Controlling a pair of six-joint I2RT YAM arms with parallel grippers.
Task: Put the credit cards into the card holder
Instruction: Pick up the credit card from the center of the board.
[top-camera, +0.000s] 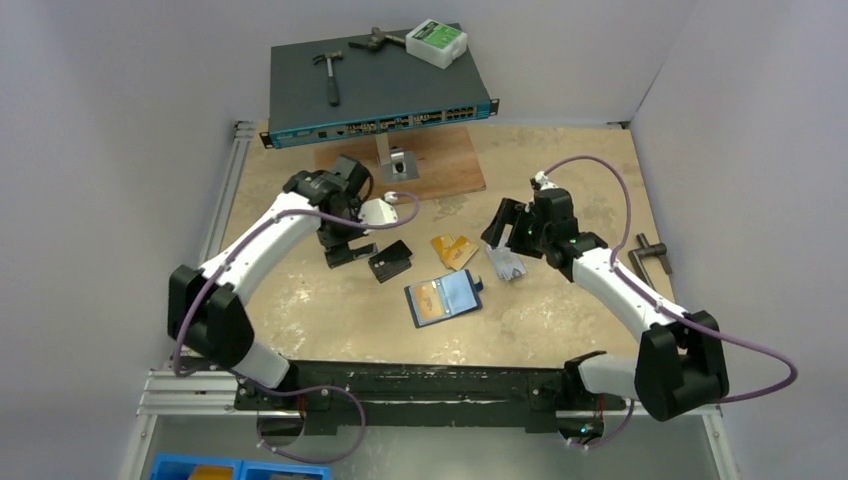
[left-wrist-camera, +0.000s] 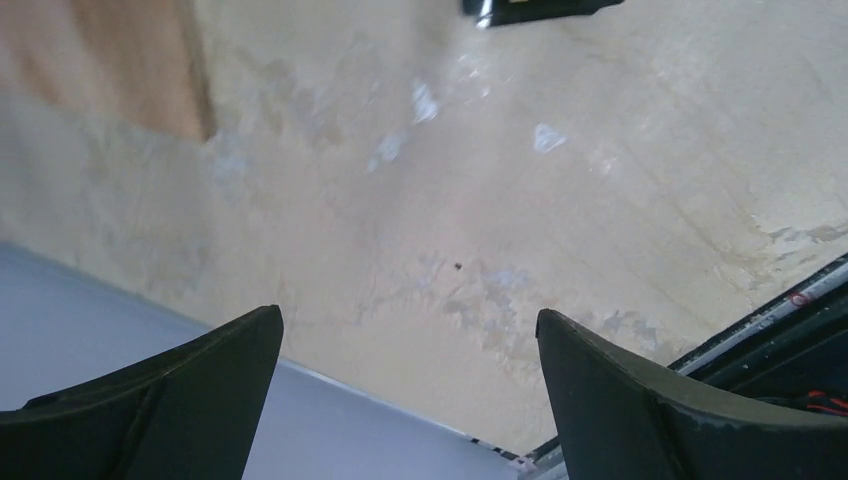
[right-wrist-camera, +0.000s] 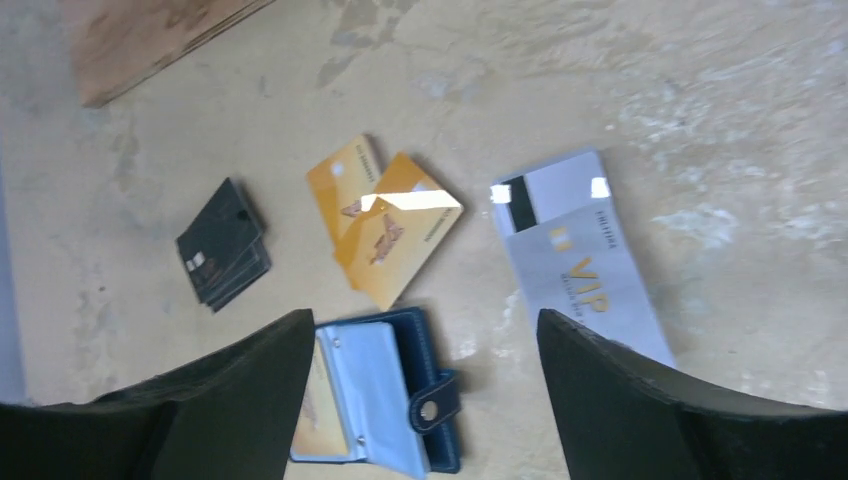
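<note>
Our right pincer (right-wrist-camera: 422, 320) nearest lens: dark fingers spread, holding nothing, poised over card holder (right-wrist-camera: 385, 400) at lower centre. Navy, stitched, snap tab. We judge it lies open so clear sleeves face up for loading. Above it, two glossy orange cards (right-wrist-camera: 385, 225) overlapped. Silver card (right-wrist-camera: 590, 260) right, black card (right-wrist-camera: 225, 242) left, flat on scuffed counter (right-wrist-camera: 700, 100). Left pincer (left-wrist-camera: 408, 312) spread, empty.

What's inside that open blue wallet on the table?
An orange-gold card shows in the left half of the open card holder. Anything tucked beneath it or beneath the pale right half is covered.
</note>
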